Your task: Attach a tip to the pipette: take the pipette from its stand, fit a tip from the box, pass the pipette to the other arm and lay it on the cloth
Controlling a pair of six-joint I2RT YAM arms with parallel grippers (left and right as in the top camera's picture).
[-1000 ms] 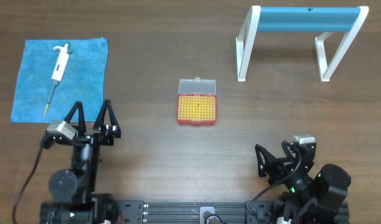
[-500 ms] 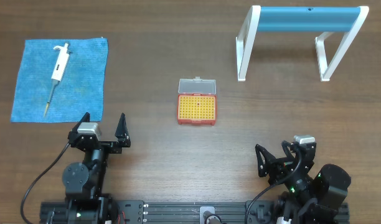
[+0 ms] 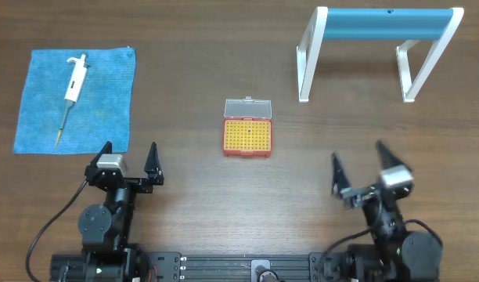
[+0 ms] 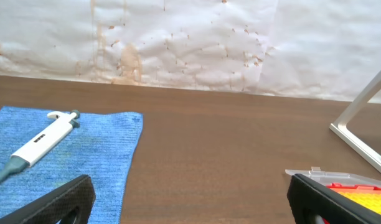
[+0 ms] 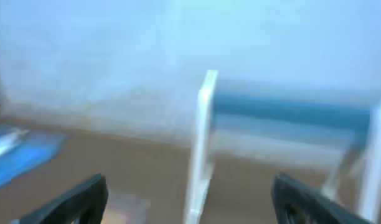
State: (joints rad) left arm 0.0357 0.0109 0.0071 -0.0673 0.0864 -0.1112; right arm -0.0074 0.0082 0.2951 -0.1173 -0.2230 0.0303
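Over on the far left of the table (image 3: 192,204), the pipette (image 3: 74,79) lies on the blue cloth (image 3: 106,110), white body up near the cloth's far edge and its slim end slanting down toward the near edge, and nothing is touching it. Left gripper (image 3: 130,147) sits low, just off the cloth's near right corner, with its two black fingers (image 4: 60,202) spread wide and nothing between them. From its wrist camera the pipette and cloth lie ahead on one side and the lid of the tip box (image 3: 247,137) peeks in on the other. That tip box sits mid-table, clear lid swung open behind it and the yellow rack of tips on show in its red base, well apart from both arms. Across the table, the right gripper (image 3: 357,153) is raised in front of its base, claw splayed open and holding nothing. Its wrist camera looks straight at the pipette stand (image 5: 290,115), white legs and a blue crossbar, standing at the table's far right corner. Both arms are well apart from each other.
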